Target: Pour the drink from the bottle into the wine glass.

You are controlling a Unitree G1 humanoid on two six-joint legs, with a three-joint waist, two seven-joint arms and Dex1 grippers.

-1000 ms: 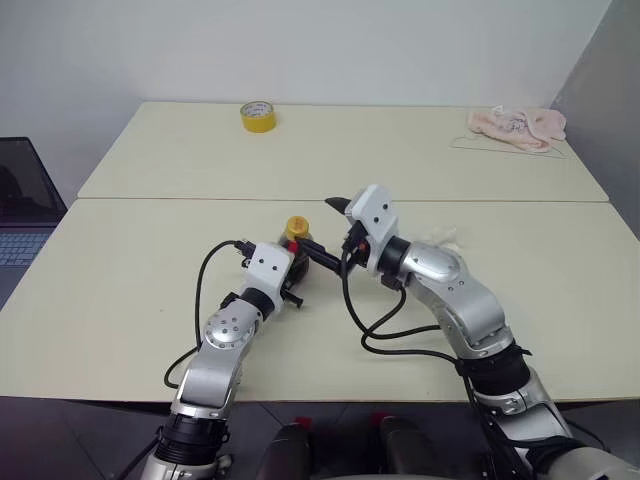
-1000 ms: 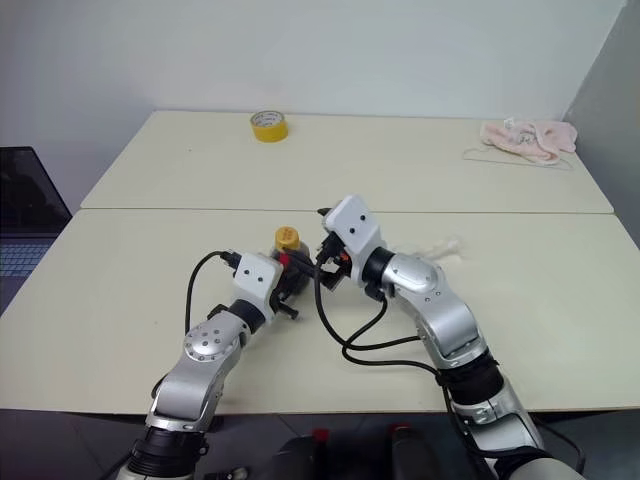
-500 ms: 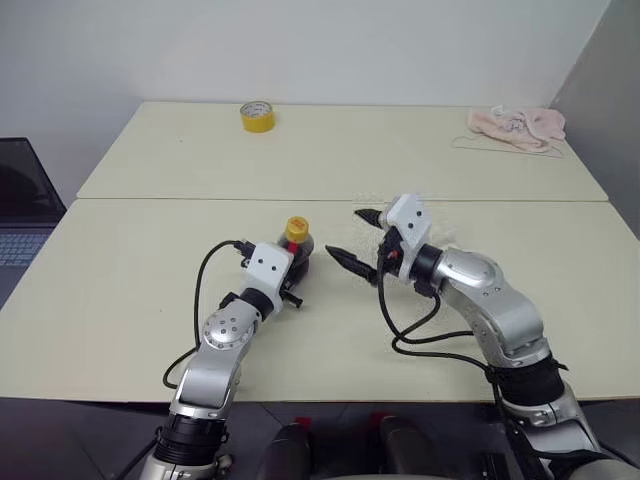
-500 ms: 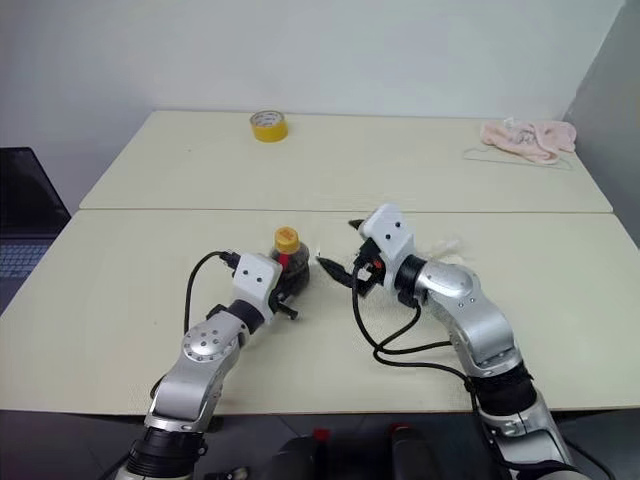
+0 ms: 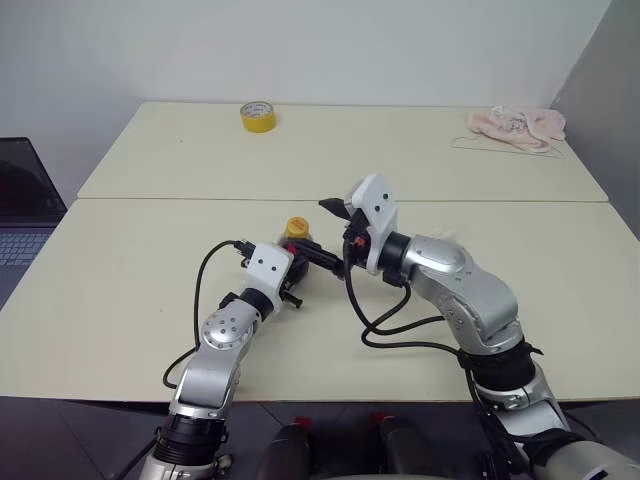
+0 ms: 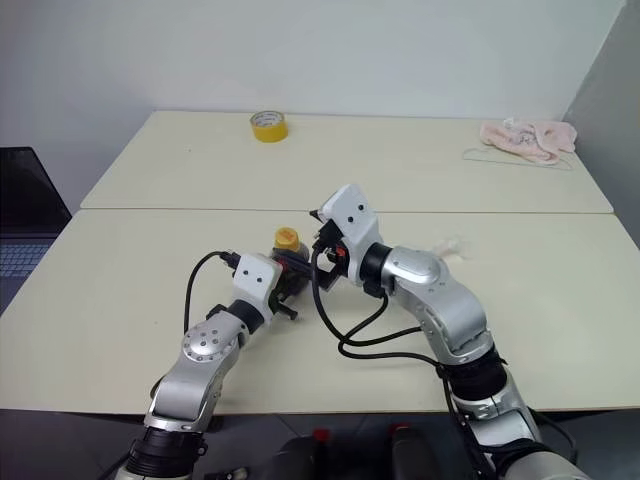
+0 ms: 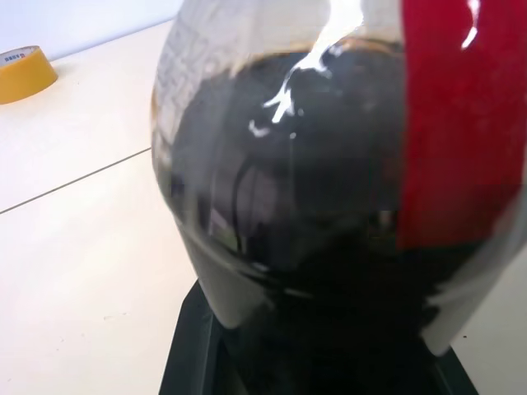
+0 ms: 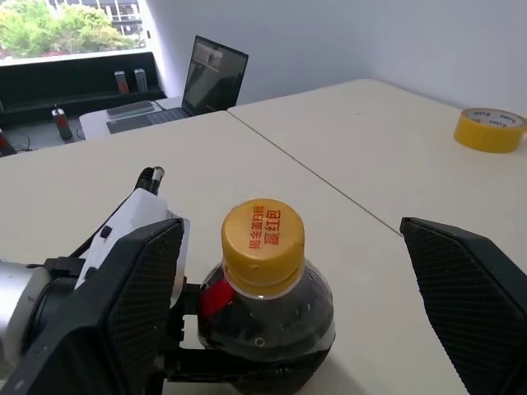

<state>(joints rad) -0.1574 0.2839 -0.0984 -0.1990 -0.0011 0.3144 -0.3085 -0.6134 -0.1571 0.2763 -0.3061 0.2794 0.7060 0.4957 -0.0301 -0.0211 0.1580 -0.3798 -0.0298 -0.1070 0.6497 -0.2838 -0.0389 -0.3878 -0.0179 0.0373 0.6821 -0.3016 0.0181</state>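
Observation:
The bottle (image 5: 298,244) stands upright near the middle of the front table, with dark drink (image 7: 288,206) filling its rounded body and a yellow cap (image 8: 262,237) screwed on. My left gripper (image 5: 296,268) is shut on the bottle's body from the near left. My right gripper (image 5: 328,232) is open, level with the cap, and its two fingers (image 8: 461,288) stand wide on either side of the cap without touching it. A faint clear shape beyond my right forearm looks like the wine glass (image 6: 447,245); the arm hides most of it.
A yellow tape roll (image 5: 257,116) lies on the far table and a pink cloth (image 5: 517,126) sits at its right end. An open laptop (image 5: 20,215) stands off the left edge. A seam (image 5: 180,199) divides the two tables.
Half a second ago my right gripper had swung out to the right of the bottle; it has come back and now brackets the cap. The left gripper and the bottle have not moved.

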